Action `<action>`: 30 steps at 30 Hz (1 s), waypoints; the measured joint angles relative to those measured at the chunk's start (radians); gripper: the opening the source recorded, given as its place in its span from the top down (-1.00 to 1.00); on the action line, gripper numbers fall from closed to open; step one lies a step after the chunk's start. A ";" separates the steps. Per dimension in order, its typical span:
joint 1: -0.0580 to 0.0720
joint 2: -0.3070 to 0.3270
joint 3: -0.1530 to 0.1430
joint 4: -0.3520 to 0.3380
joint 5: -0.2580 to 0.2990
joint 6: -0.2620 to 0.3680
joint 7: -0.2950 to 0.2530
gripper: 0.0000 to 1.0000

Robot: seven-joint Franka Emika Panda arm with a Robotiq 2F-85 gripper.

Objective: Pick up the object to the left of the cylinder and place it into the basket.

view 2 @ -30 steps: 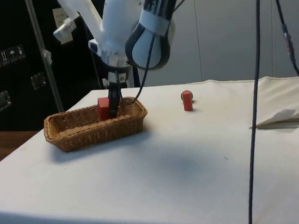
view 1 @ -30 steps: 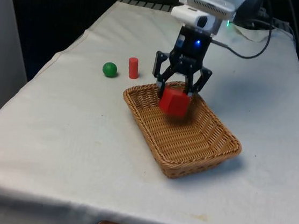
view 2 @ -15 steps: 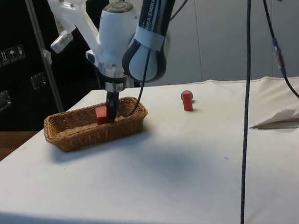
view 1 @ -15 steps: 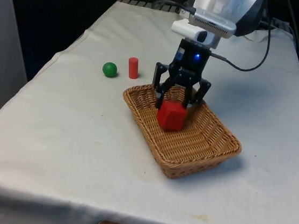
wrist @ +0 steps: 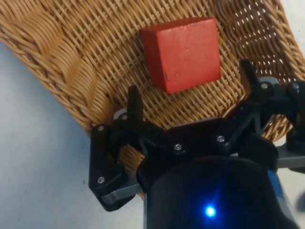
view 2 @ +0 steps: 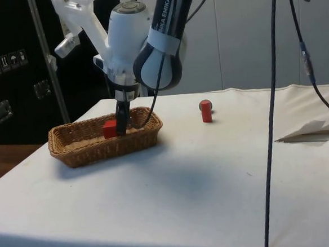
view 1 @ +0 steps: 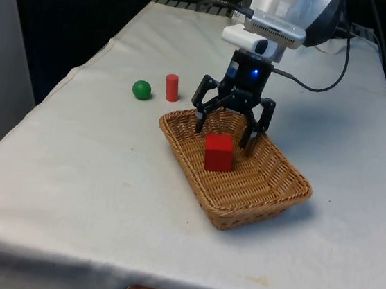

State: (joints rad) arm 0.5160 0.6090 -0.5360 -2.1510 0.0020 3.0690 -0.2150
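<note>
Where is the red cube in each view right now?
Front view: red cube lies inside the basket, below the open pincer.
Side view: cube behind the basket's near wall, beside the pincer.
Wrist view: cube on the weave.
Shared landmark: the basket.

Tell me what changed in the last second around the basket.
The tool lowered the red cube into the basket, then opened and let it go; the cube now rests on the weave. The green ball and red cylinder stayed put.

The gripper [view 1: 225, 136] has spread its fingers, and the cube [view 1: 218, 153] has dropped from them onto the basket [view 1: 271, 195] floor.
</note>
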 measured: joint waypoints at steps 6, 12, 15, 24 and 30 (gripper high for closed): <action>0.000 -0.012 -0.004 0.003 0.000 -0.001 -0.002 -1.00; 0.000 -0.048 -0.007 0.002 -0.001 -0.026 -0.012 -1.00; 0.000 -0.059 -0.008 0.002 -0.001 -0.031 -0.015 -1.00; 0.001 -0.114 -0.013 0.002 -0.002 -0.066 -0.031 -1.00; 0.001 -0.154 -0.015 0.002 -0.002 -0.088 -0.042 -1.00</action>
State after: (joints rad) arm 0.5170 0.4550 -0.5510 -2.1490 0.0000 2.9810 -0.2570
